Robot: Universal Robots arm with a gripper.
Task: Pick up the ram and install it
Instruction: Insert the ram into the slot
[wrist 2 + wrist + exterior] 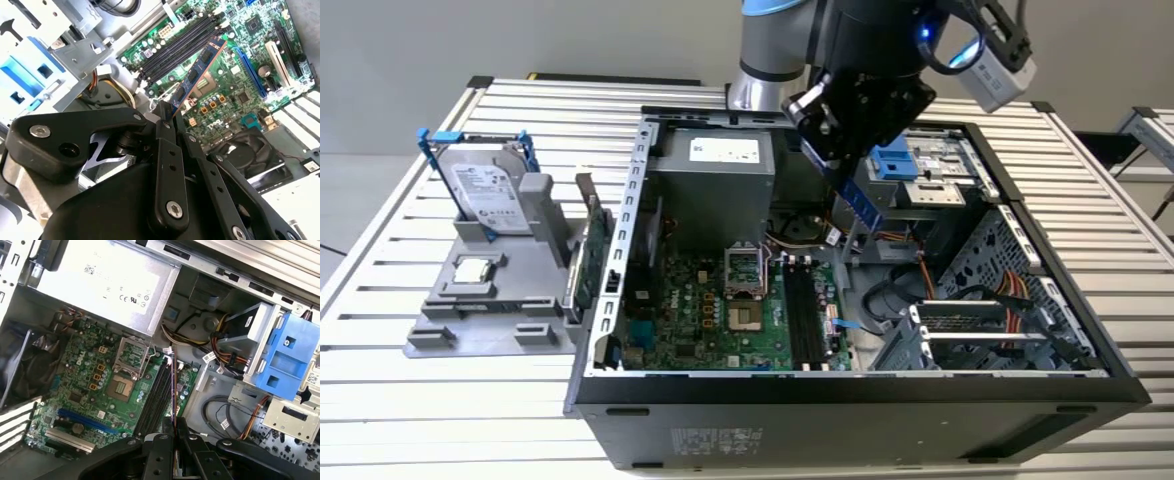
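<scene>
My gripper hangs over the open computer case, shut on the ram. The ram is a slim blue-green stick with black chips, and it points down from the fingers toward the motherboard. In the second wrist view the ram juts out past the gripper, its far end above the black memory slots. The first wrist view has the ram edge-on, running out from the gripper beside the slots. The ram is still above the board, clear of the slots.
On the exterior view's left, a grey fixture holds a silver hard drive in a blue-clipped frame, with a green expansion card beside it. Inside the case are the power supply, CPU socket, blue drive bay and loose cables.
</scene>
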